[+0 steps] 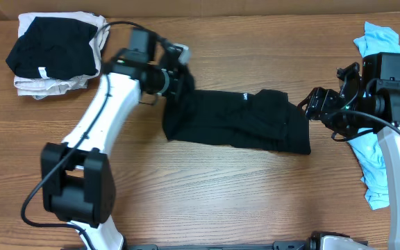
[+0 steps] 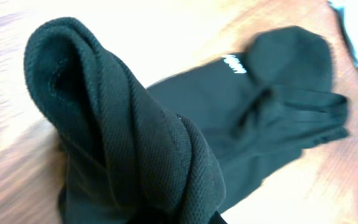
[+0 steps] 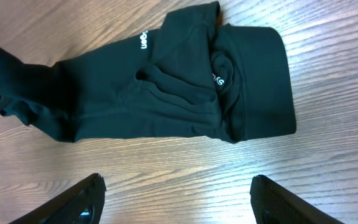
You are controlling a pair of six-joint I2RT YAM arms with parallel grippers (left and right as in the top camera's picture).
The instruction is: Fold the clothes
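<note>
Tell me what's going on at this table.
The left tool has the left end of the black T-shirt bunched in its grip. The rest lies loosely folded on the table. The right tool is open beside the shirt's other end, not touching it. A light-blue shirt lies under the right arm; a folded pile sits far left.

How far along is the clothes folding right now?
Done: a folded pile sits at the far left corner. In hand: the black T-shirt, folded into a long strip, its end gripped by the left gripper; the right gripper is open beside it. Remaining: the crumpled light-blue shirt.
</note>
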